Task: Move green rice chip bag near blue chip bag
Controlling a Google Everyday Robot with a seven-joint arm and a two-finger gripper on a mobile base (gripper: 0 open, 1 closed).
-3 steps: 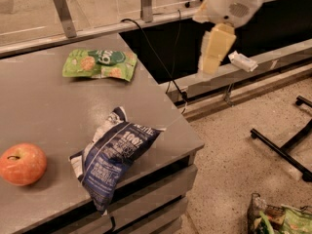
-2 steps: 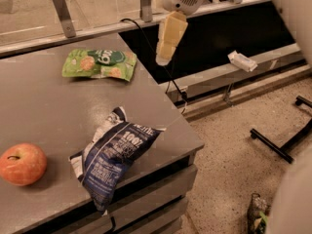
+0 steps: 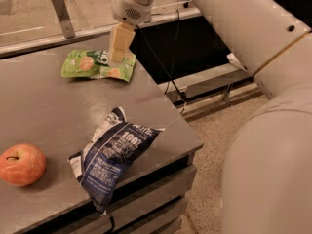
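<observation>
The green rice chip bag (image 3: 85,65) lies flat at the far side of the grey table (image 3: 44,106), near its right rear corner. The blue chip bag (image 3: 114,155), wrinkled with "100%" lettering, lies at the table's front right and hangs a little over the front edge. My gripper (image 3: 118,47) hangs from the white arm (image 3: 243,28) directly over the right half of the green bag and covers part of it. Whether it touches the bag cannot be told.
A red-orange apple (image 3: 22,165) sits at the table's front left. The table's right edge drops to a speckled floor (image 3: 207,189). A black panel with cables (image 3: 170,52) stands behind the table's right corner. My white arm fills the right of the view.
My gripper has swung left, from off the table's right side to above the green rice chip bag. The bags and apple have not moved.
</observation>
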